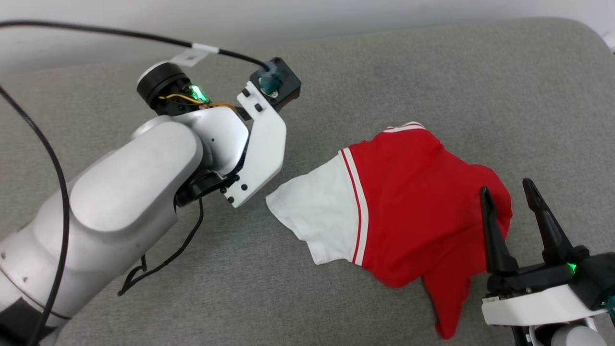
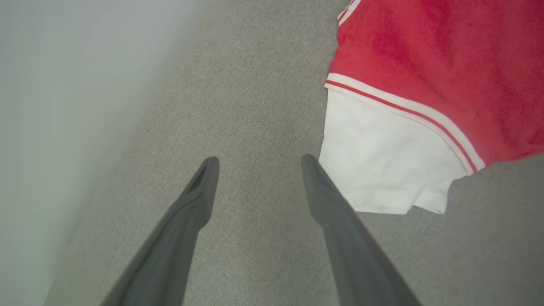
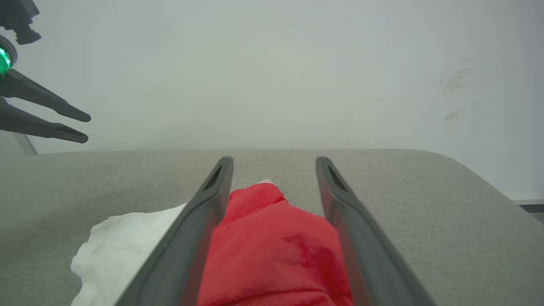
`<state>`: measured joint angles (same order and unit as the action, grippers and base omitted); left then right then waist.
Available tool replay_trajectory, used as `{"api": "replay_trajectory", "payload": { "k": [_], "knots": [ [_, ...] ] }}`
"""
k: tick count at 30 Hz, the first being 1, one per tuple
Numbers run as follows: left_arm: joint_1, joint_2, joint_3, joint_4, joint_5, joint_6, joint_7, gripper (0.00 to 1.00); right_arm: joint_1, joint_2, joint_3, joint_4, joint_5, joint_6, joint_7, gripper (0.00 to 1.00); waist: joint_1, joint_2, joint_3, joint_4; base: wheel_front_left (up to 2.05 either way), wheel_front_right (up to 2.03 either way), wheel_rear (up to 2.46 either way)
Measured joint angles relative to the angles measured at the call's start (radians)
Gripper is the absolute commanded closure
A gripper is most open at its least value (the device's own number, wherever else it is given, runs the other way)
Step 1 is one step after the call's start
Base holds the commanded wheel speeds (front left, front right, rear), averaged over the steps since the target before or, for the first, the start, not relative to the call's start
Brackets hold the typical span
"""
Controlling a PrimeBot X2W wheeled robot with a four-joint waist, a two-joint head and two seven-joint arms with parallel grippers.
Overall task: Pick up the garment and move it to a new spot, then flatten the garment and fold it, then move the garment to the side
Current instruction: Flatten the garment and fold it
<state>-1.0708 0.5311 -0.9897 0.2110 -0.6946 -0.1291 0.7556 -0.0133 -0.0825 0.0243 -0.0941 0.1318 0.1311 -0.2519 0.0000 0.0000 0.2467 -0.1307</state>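
Note:
The garment [image 1: 413, 202], a red T-shirt with a white sleeve [image 1: 317, 216], lies crumpled on the grey padded surface [image 1: 432, 77]. My right gripper [image 1: 507, 190] stands open at the garment's right edge, and the red cloth [image 3: 272, 246] shows between its two fingers in the right wrist view. My left gripper [image 2: 259, 163] is open over bare grey fabric, its right finger just beside the white sleeve [image 2: 382, 170]. The garment's red body [image 2: 437, 55] fills that view's upper right. The left gripper [image 3: 85, 127] also appears at the upper left of the right wrist view, off the surface.
My left forearm [image 1: 120, 202] and wrist camera [image 1: 274, 86] take up the left of the head view, with black cables [image 1: 57, 182] looping around them. A pale wall [image 3: 272, 63] rises behind the surface's far edge. The surface's rounded corner [image 3: 476, 170] is at the right.

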Motion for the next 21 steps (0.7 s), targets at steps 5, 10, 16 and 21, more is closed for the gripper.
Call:
{"api": "replay_trajectory", "payload": {
  "k": [5,10,16,21],
  "knots": [
    [-0.112,0.031,-0.178,-0.015,-0.142,0.000,0.159,0.00,-0.037,0.009,0.021,0.012,-0.002,0.000,-0.007,0.00,0.0000,0.0000,0.052,-0.027,0.00,0.00,0.00],
    [-0.188,0.042,-0.273,-0.020,-0.179,0.000,0.226,0.00,-0.082,0.016,0.045,0.023,-0.003,0.000,-0.010,0.00,0.0000,0.0000,0.106,-0.056,0.00,0.00,0.00],
    [-0.157,0.042,-0.290,-0.049,-0.159,0.000,0.363,0.00,-0.122,0.022,0.059,0.018,-0.002,0.000,-0.011,0.00,0.0001,0.0000,0.163,-0.093,0.00,0.00,0.00],
    [-0.116,0.056,-0.283,-0.092,-0.134,0.000,0.422,0.00,-0.138,0.025,0.068,0.016,0.000,0.000,-0.011,0.00,0.0000,0.0000,0.200,-0.116,0.00,0.00,0.00]
  ]
}}
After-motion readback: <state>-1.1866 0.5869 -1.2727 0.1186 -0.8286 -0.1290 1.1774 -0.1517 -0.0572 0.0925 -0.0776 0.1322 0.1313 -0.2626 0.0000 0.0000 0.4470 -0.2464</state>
